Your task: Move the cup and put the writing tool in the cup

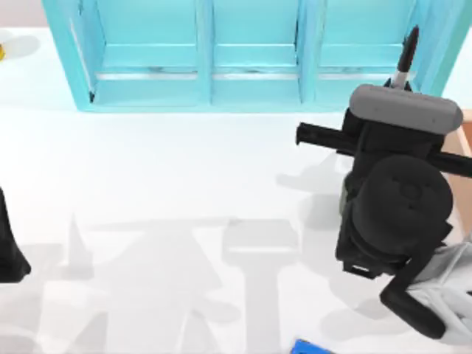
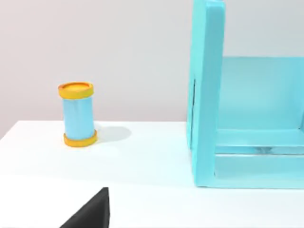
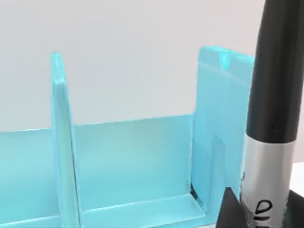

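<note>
**Right arm holding marker upright at back-right of table; left arm parked at left edge**

Right arm: bulky black wrist and grey camera block sit over the right side of the white table (image 1: 147, 169), just in front of the right end of the turquoise open-fronted shelf unit (image 1: 251, 66). Right gripper (image 1: 399, 87) is pinching the slim black marker pen with the white-grey label band (image 1: 405, 63). Pen stands roughly upright, black end sticking up above the gripper, overlapping the shelf's right end in the top view. In the right wrist view the pen (image 3: 270, 118) runs up the frame close to the lens: black upper part, silver-grey band with printed black lettering below, dark gripper parts against its lower end.

Left arm: just a black piece at the table's left edge (image 1: 11, 247), idle. Can't tell the state of its fingers.

Around:
- Shelf unit spans the back edge, split by upright dividers into compartments; the compartments seen in the wrist views look bare.
- Light-blue cylinder with orange-yellow top and bottom caps (image 2: 78, 116) stands upright near the back-left corner, well apart from the shelf's left wall.
- Small blue flat object (image 1: 313, 346) at the front edge, right of centre.
- Tan-orange edge of something (image 1: 464, 136) at the right edge, beside the right arm.
</note>
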